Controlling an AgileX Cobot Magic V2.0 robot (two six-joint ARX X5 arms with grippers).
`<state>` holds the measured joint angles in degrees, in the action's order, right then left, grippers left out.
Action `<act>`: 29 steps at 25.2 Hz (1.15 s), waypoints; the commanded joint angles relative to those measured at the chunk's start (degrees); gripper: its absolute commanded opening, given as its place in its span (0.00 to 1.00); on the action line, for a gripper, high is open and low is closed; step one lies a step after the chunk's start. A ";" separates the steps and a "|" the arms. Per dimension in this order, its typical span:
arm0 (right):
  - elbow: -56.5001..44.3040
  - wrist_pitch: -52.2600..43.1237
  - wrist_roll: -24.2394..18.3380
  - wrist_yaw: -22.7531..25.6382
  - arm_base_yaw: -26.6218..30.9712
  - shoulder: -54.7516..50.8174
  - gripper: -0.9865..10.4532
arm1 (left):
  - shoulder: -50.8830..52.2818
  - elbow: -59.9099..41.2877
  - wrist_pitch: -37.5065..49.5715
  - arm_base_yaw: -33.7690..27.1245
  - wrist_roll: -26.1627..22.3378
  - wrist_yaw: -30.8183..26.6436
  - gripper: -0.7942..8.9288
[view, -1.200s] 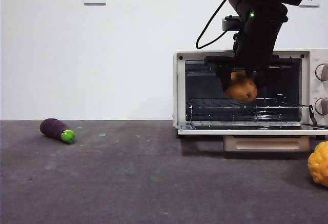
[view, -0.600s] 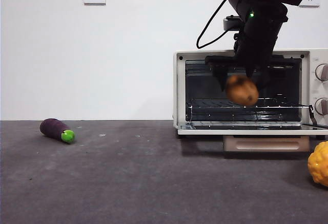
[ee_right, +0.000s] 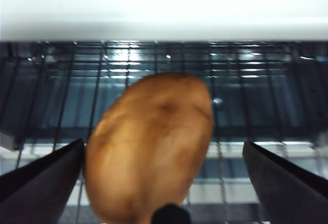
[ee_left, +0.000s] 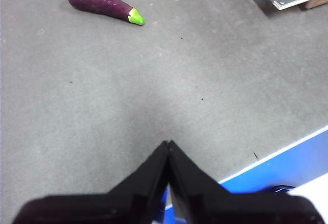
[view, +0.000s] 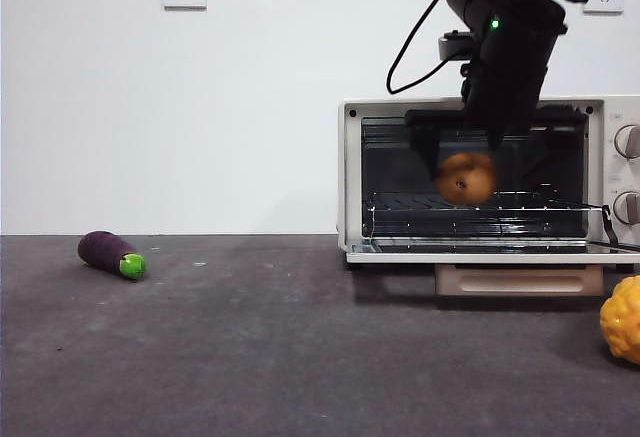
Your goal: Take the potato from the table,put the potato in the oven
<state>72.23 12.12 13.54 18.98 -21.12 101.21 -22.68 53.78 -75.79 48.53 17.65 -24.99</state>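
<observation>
The potato [view: 466, 177] shows blurred in the oven's mouth, just above the wire rack [view: 400, 205], and I cannot tell if it touches the rack. My right gripper [view: 470, 149] hangs right above it, open. In the right wrist view the potato [ee_right: 154, 142] lies loose between the wide-apart jaws of the right gripper [ee_right: 163, 147], closer to one of them, with the rack bars behind it. The cream oven [view: 350, 167] stands at the back right of the table [view: 250, 347], its door [view: 500, 255] folded down flat. My left gripper [ee_left: 168, 145] is shut and holds nothing, high over the table.
A purple eggplant [view: 112, 254] with a green tip lies far left on the table, also seen as the eggplant [ee_left: 105, 4] in the left wrist view. A bumpy yellow-orange lump [view: 623, 319] sits at the right edge. A blue strip [ee_left: 287, 157] borders the table.
The right jaws have opened and the potato has come loose, turning and blurred before the oven's mouth. The right arm has barely moved.
</observation>
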 commanded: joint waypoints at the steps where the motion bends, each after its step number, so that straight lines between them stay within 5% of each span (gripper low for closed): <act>1: 0.24 2.43 0.35 1.03 -0.31 -3.48 0.56 | 0.22 -0.46 0.24 0.07 0.20 -0.13 0.08; 11: 0.24 21.57 -1.62 -1.73 -2.40 -17.73 0.56 | -0.28 -0.46 1.55 0.07 3.28 -1.27 0.08; 17: 0.24 34.12 -4.07 -2.21 -6.75 -30.82 0.56 | -3.17 -0.46 13.53 0.07 3.61 -1.62 0.08; 23: 0.24 42.49 -4.59 -2.71 -11.34 -45.29 0.56 | -11.85 -0.46 23.69 0.07 3.15 -1.46 0.08; 29: 0.24 49.81 -4.44 -5.77 -13.46 -57.24 0.55 | -25.22 -0.46 28.06 0.04 1.60 5.97 0.07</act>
<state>72.34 61.69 9.39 13.41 -34.44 44.75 -46.09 53.78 -48.56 48.53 20.12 -20.16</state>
